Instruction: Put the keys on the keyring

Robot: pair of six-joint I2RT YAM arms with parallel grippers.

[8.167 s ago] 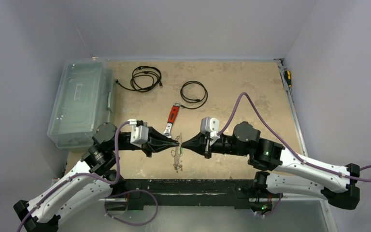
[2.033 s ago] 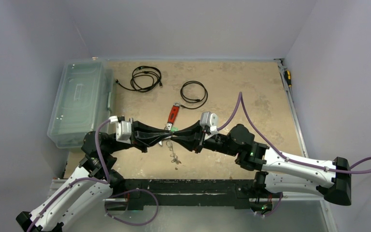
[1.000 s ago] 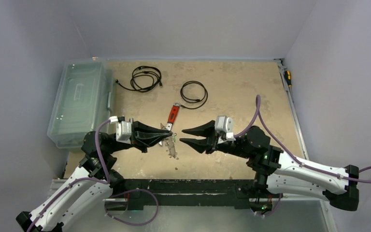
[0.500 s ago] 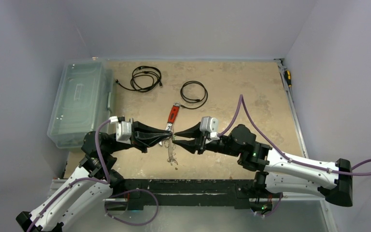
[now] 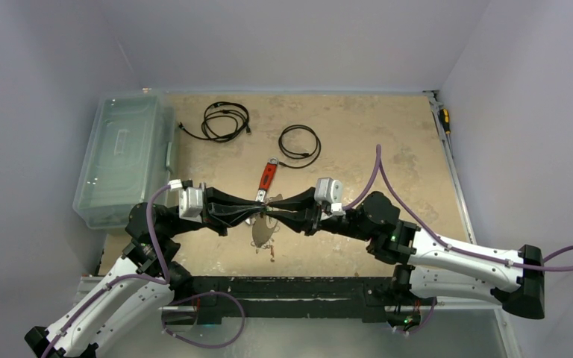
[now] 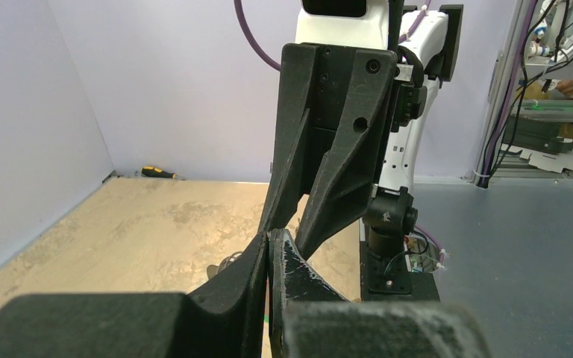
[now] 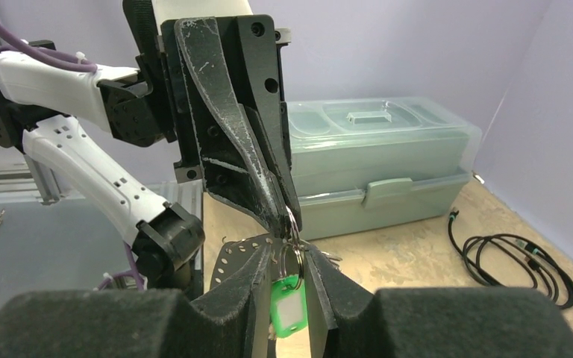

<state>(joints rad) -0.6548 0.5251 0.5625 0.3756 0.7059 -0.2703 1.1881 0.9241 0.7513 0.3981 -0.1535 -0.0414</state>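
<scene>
Keyring (image 7: 292, 226) hangs over the near middle of the table (image 5: 388, 134), where both arms meet tip to tip, pinched in the fully closed left gripper (image 7: 287, 216). The right gripper (image 7: 289, 252) stands narrowly apart around the green-headed key (image 7: 288, 304); I cannot tell whether it grips.

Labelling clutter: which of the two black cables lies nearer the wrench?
The smaller, single-loop cable, just beyond the wrench's red handle; the bigger tangled cable sits nearer the plastic box.
</scene>
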